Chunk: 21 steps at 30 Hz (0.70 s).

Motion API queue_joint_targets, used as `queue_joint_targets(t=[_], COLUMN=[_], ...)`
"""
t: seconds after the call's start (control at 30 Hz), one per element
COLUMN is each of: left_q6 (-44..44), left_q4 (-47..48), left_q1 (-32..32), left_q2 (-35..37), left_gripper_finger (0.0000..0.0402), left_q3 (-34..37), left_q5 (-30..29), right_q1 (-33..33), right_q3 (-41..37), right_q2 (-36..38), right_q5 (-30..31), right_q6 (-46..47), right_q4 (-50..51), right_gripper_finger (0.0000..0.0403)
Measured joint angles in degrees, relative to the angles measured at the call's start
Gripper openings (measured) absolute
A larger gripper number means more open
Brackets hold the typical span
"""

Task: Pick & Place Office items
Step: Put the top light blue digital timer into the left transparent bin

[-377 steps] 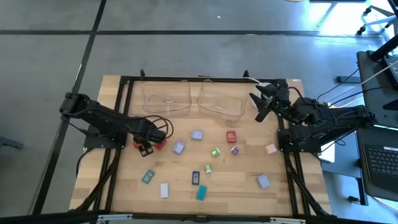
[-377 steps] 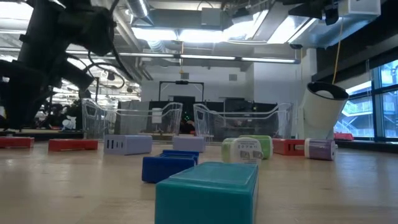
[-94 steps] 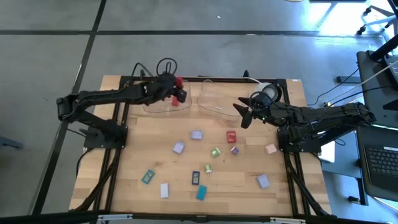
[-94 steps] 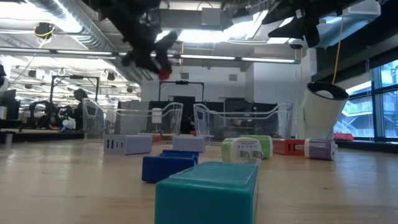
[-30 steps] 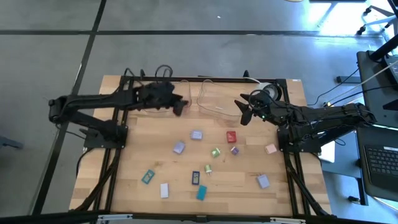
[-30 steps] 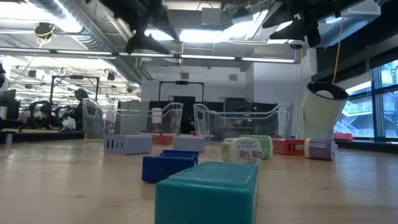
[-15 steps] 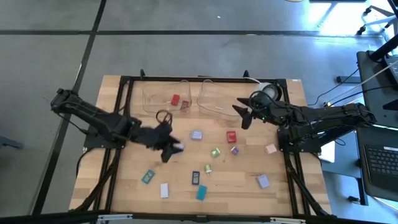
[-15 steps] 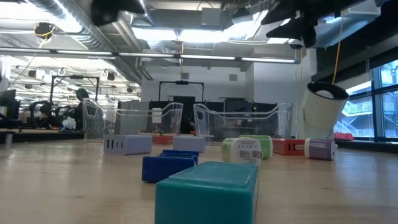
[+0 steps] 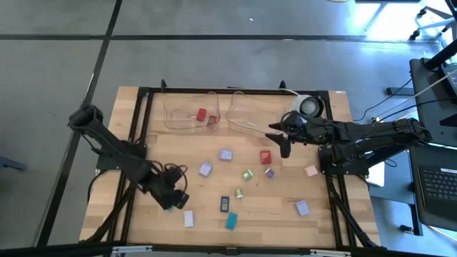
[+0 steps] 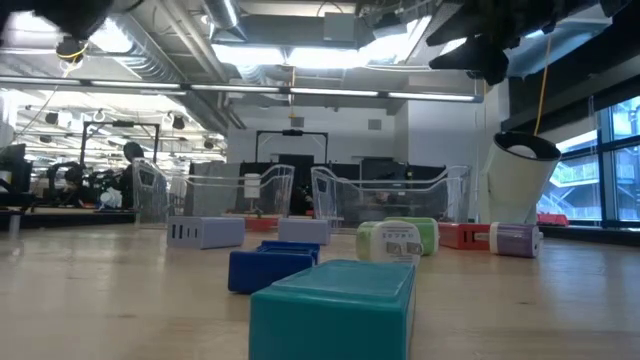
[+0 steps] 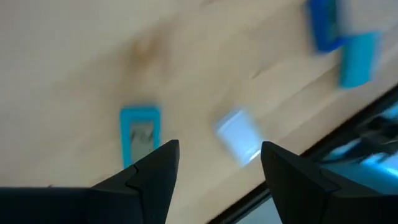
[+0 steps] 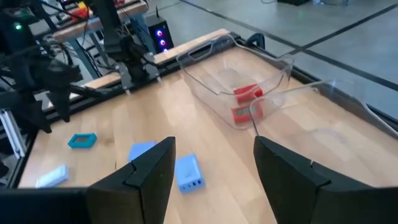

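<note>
Several small office items lie scattered on the wooden table: a teal piece (image 11: 140, 130), a white one (image 9: 188, 218), a dark blue one (image 9: 224, 204), another teal one (image 9: 231, 221), lilac ones (image 9: 205, 169), a green one (image 9: 248, 175) and a red one (image 9: 265, 157). Two red pieces (image 9: 201, 114) lie in the left clear tray (image 9: 175, 118). My left gripper (image 9: 173, 198) hovers open above the near-left teal piece, fingers pointing down (image 11: 219, 149). My right gripper (image 9: 284, 140) hangs open above the table, by the right tray (image 9: 251, 118).
A round white open-topped container (image 9: 308, 106) stands at the far right, behind my right arm. A pink piece (image 9: 310, 170) and a lilac piece (image 9: 301, 208) lie on the right side. A black frame borders the table, and bare wood lies at the near left.
My left gripper has swung from over the left tray toward the table's near edge and down, rolling as it went, and now hangs over the near-left teal piece. The two red pieces show in the tray it left. My right gripper has swivelled slightly toward the near edge.
</note>
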<state>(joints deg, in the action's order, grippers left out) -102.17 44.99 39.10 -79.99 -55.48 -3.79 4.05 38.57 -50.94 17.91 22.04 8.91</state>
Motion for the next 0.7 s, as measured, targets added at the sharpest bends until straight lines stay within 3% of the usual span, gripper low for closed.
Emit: queue_joint_targets(t=[0.23,0.7], left_q6=[-0.29,2.24], left_q4=[0.75,0.95], left_q1=[0.55,0.54], left_q2=[-8.54,-16.83], left_gripper_finger=[0.0224,0.0224], left_q3=[0.02,0.01], left_q5=[12.78,11.81], right_q1=[0.0,0.0], right_q3=[0.0,0.0], right_q2=[0.0,0.0], right_q5=[0.0,0.5], right_q6=[-0.31,-1.75], right_q4=[1.02,1.0], right_gripper_finger=[0.0221,0.0221])
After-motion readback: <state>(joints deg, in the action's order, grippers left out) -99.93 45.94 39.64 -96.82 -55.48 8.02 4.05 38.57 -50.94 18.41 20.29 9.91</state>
